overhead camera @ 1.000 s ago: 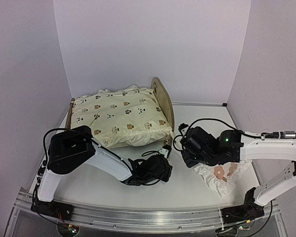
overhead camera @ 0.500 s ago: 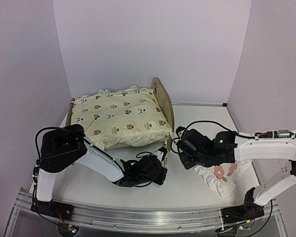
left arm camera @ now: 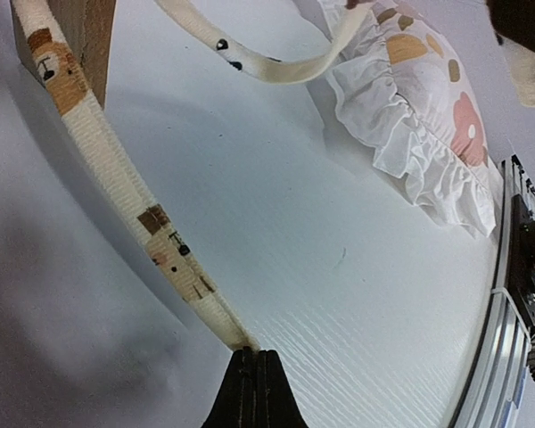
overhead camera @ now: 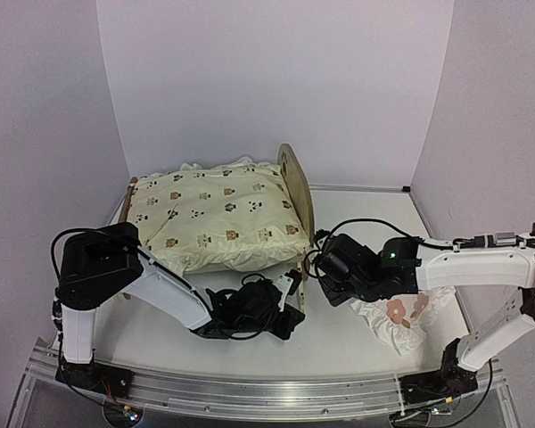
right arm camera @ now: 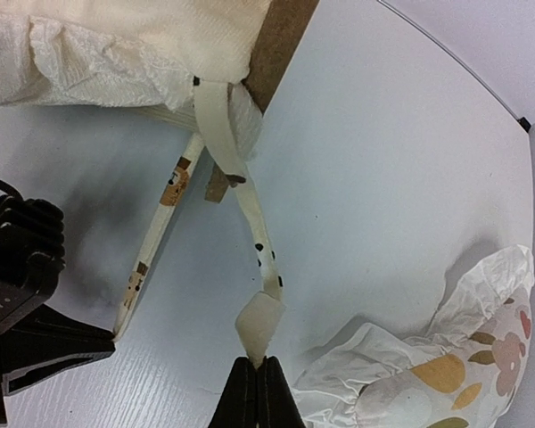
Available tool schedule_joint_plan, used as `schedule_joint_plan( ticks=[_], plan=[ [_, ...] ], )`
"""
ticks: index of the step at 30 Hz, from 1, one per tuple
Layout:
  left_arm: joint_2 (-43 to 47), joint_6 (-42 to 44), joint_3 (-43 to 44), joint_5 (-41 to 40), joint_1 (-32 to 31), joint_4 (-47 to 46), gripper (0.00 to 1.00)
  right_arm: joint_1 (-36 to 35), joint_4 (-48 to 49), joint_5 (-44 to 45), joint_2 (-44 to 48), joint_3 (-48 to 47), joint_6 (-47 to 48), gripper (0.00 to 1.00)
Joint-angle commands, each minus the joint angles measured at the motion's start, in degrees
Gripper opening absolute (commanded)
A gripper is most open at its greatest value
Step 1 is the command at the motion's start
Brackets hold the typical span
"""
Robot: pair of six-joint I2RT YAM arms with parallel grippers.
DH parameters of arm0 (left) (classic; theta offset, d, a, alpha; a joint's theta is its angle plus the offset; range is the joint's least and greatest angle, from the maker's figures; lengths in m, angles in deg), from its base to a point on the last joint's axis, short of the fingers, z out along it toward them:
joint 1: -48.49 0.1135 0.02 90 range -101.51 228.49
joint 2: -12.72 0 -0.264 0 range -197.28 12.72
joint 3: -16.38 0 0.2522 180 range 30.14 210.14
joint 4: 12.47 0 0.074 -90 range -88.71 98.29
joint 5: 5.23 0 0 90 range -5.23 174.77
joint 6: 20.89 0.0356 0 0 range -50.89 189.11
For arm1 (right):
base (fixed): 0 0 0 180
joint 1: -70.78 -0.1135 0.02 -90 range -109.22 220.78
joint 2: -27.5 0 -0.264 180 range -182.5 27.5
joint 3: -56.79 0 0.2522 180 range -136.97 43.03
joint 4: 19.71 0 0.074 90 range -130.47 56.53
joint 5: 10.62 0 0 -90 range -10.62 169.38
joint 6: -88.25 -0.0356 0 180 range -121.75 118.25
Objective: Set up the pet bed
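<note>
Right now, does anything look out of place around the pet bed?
The ruffled pillow lies crumpled on the table, right of the pet bed, not on it. The cushion's two tie strings are untied; the left gripper and the right gripper each pinch one.

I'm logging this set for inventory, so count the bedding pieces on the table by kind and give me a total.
Wooden bed frame: 1
Cream cushion: 1
Ruffled pillow: 1
Tie strings: 2 seen
Total: 5
</note>
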Motion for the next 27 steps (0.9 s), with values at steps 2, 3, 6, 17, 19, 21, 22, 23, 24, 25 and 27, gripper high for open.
schedule_joint_plan(
  ticks=[2,3,6,17,19,21,22,23,24,25,27],
  plan=[
    [2.99,-0.4,-1.61,4.76,-1.45,0.34,0.0,-0.02,1.6,-1.04,-0.86,-1.94,0.44,0.0],
    [3.14,-0.48,-1.79,4.55,-1.44,0.37,0.0,-0.01,2.18,-1.75,-0.94,-1.63,0.55,0.0],
    [3.99,-1.08,-2.74,4.11,-1.43,0.38,0.0,-0.01,3.77,-4.21,-1.25,-0.57,0.81,0.0],
    [3.59,-0.64,-4.87,1.46,-1.45,-0.67,0.0,-0.01,8.02,-11.79,0.28,6.58,-2.91,0.0],
    [3.34,-0.27,-5.04,1.68,-1.43,-0.73,0.0,0.01,9.4,-13.51,0.54,8.71,-3.76,0.0],
    [3.29,0.18,-5.46,1.9,-1.38,-0.74,0.0,-0.03,10.19,-16.29,0.4,10.48,-4.49,0.0],
    [3.44,0.37,-5.72,1.89,-1.34,-0.74,0.0,-0.02,10.53,-18.26,0.23,11.16,-4.61,0.01],
    [3.62,0.59,-5.99,1.87,-1.35,-0.74,0.0,-0.03,10.75,-20.63,0.05,11.48,-4.57,0.05],
    [3.92,0.69,-6.29,1.87,-1.32,-0.74,0.0,-0.04,10.89,-22.72,-0.12,11.67,-4.41,0.1],
    [4.23,0.82,-6.56,1.84,-1.23,-0.75,0.0,-0.01,11.05,-25.11,-0.2,11.8,-4.01,0.18],
    [4.95,1.02,-7.11,1.85,-1.03,-0.69,0.0,0.0,11.21,-28.61,0.07,11.81,-3.37,0.34]
  ],
)
